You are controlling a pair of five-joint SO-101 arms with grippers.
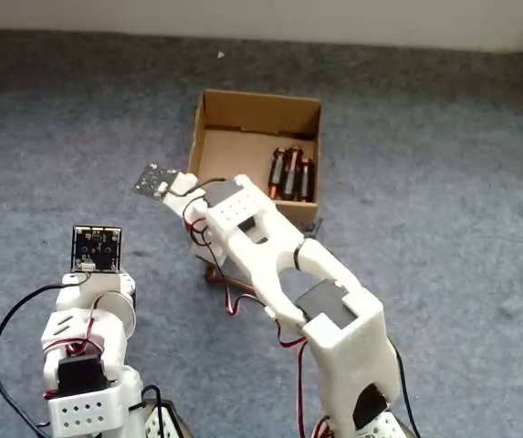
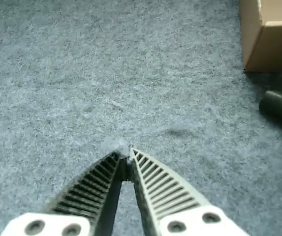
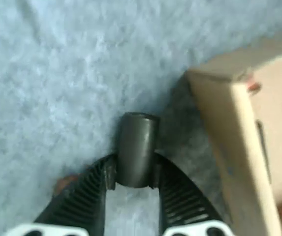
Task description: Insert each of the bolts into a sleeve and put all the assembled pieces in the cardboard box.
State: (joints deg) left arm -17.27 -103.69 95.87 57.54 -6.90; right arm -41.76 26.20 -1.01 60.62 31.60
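The cardboard box (image 1: 208,137) stands at the middle back of the carpet. Several assembled pieces (image 1: 291,175), dark sleeves with reddish bolts, lie along its right inner side. My right arm (image 1: 270,251) stretches to the box's near left corner. In the right wrist view my right gripper (image 3: 133,166) is shut on a dark sleeve (image 3: 137,142), held just above the carpet beside the box wall (image 3: 229,128). A small reddish piece (image 3: 62,185) shows by one finger. My left gripper (image 2: 127,158) is shut on nothing over bare carpet. The sleeve (image 2: 278,105) and the box corner (image 2: 266,39) lie off to its side.
Grey carpet covers the whole work surface. My left arm (image 1: 88,319) sits at the near left, well apart from the box. Red and black cables (image 1: 234,301) hang below the right arm. A pale wall strip (image 1: 261,18) runs along the back.
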